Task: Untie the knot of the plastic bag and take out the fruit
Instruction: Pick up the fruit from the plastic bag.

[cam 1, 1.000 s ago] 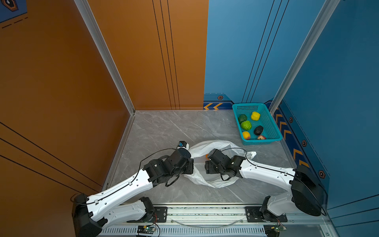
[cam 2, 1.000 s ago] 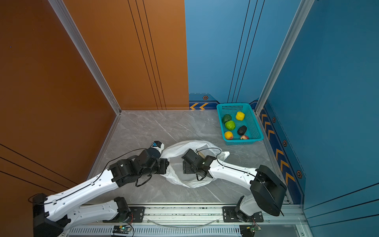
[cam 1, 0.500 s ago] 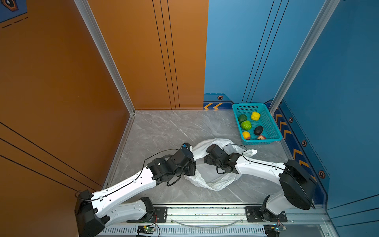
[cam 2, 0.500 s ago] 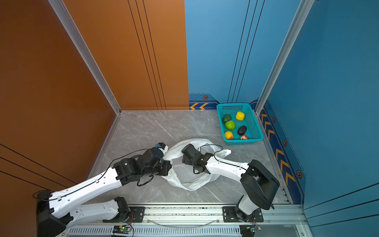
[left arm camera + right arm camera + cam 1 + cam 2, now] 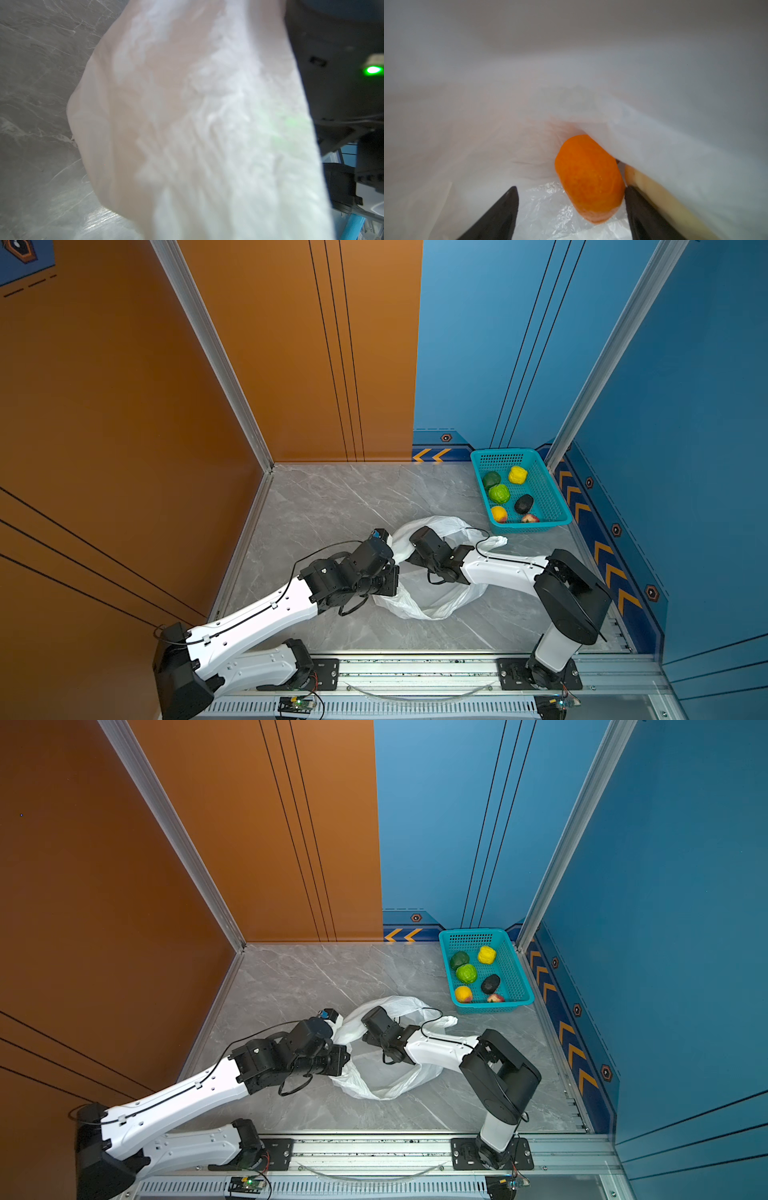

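The white plastic bag (image 5: 432, 605) lies mid-floor with its mouth held open; no knot shows. My left gripper (image 5: 394, 569) is shut on the bag's near-left rim and lifts it. In the left wrist view the bag (image 5: 197, 124) covers the middle of the frame and hides the fingers. My right gripper (image 5: 410, 556) reaches inside the bag, jaws open. In the right wrist view an orange fruit (image 5: 588, 176) lies between its fingertips (image 5: 571, 193), touching one finger (image 5: 639, 207) and clear of the other. A cream fruit (image 5: 652, 191) lies just outside that finger, half under a fold.
A teal basket (image 5: 552, 506) stands at the far right by the blue wall, holding several fruits: yellow (image 5: 517, 475), dark green (image 5: 491, 480), bright green (image 5: 498, 493), near-black (image 5: 523, 504) and others. The orange wall bounds the left, and the arms' mounting rail (image 5: 415, 668) the front.
My right arm has folded up at the elbow and its gripper has swung farther back into the bag's mouth. The left gripper still holds the rim, shifted slightly.
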`<state>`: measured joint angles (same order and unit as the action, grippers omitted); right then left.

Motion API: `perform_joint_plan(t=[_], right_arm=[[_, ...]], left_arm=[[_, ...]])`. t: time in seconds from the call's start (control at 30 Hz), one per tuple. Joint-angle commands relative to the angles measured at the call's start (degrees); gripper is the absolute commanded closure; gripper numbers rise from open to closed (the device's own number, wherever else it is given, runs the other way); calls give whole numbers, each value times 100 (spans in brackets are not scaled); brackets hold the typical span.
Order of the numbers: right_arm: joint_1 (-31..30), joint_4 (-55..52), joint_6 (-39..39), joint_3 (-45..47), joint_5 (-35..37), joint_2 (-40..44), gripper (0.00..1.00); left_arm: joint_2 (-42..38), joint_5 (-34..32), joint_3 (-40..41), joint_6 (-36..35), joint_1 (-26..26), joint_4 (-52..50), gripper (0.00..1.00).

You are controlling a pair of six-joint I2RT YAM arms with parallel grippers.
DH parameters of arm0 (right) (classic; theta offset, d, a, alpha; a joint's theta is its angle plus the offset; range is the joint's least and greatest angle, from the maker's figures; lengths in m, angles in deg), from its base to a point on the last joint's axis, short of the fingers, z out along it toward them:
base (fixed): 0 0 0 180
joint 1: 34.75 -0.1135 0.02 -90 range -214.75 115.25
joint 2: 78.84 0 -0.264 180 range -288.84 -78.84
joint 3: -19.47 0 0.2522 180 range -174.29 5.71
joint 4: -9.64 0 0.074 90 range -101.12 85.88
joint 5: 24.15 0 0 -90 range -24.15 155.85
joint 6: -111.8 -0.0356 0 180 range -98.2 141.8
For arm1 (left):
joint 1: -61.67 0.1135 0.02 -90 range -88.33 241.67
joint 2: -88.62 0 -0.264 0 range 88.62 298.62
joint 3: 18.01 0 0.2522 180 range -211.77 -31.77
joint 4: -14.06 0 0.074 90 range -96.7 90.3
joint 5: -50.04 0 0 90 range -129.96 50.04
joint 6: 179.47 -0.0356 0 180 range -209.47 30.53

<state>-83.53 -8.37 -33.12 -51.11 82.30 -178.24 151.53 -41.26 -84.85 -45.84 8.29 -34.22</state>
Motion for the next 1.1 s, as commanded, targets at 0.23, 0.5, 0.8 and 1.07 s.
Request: perform_joint_plan(t=[0.23, 0.5, 0.8, 1.07], right_arm=[[76, 428, 29, -198, 338, -549, 22], [162, 702, 34, -197, 436, -734, 49], [45, 724, 104, -100, 219, -567, 70], [-186, 447, 86, 98, -258, -81, 71]], left_arm=[[195, 418, -55, -224, -63, -169, 100], [221, 508, -51, -264, -61, -241, 100], [291, 370, -71, -292, -52, -266, 100], [180, 25, -97, -234, 20, -265, 100]])
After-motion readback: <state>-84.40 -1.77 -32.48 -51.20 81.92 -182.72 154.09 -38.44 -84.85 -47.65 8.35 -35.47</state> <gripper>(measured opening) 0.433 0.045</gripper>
